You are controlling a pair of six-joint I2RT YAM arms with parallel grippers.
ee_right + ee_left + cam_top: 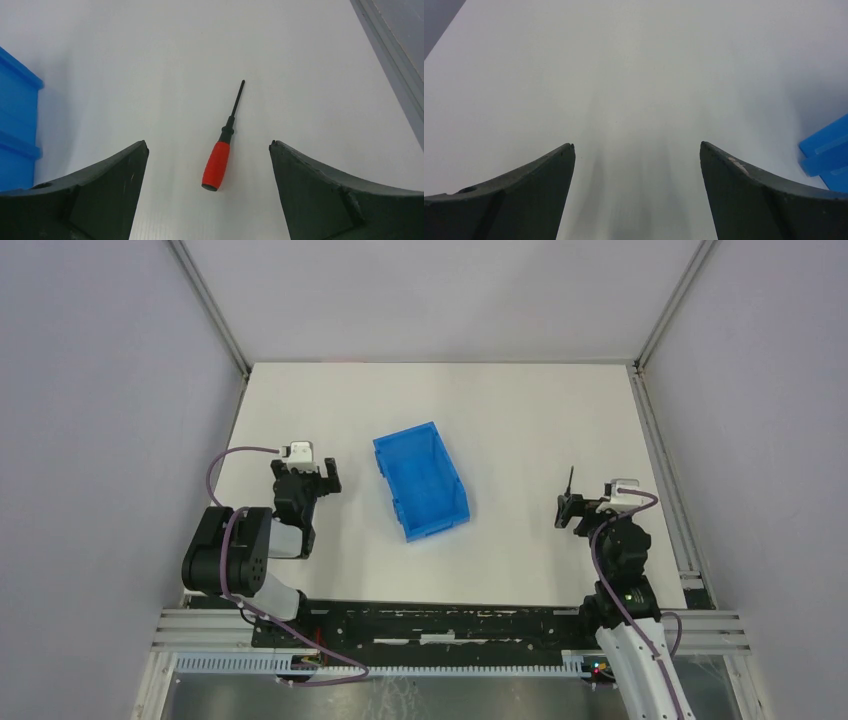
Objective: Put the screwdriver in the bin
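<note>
Right gripper point(208, 142): jaws spread wide and holding nothing, poised above the table with the tool lying between the two fingers in the wrist view.
Screwdriver point(226, 134): flat on the white table point(500, 420) at the right side, red handle nearest the wrist camera, thin dark shaft pointing away and a little to the right; neither finger touches it.
Step in hand: by my reading, the descent onto the handle, with the grasp not yet made.
Bin point(422, 483): bright blue, set at an angle near the middle of the table, nothing inside, well apart from the tool on its right.
Left gripper point(636, 144): fingers apart, nothing between them, over bare table with a corner of the bin at the right edge of its view.
Risk, grasp: the round handle could roll or pivot if one finger reaches it first, since it lies slightly skewed to the jaws.
Risk, aim: closing too far forward would catch the thin shaft, which could slip out.
Risk, carry: a weak pinch could let go before the near wall is crossed.
Risk, release: opening low over the angled rim could leave the tool propped on the wall.
</note>
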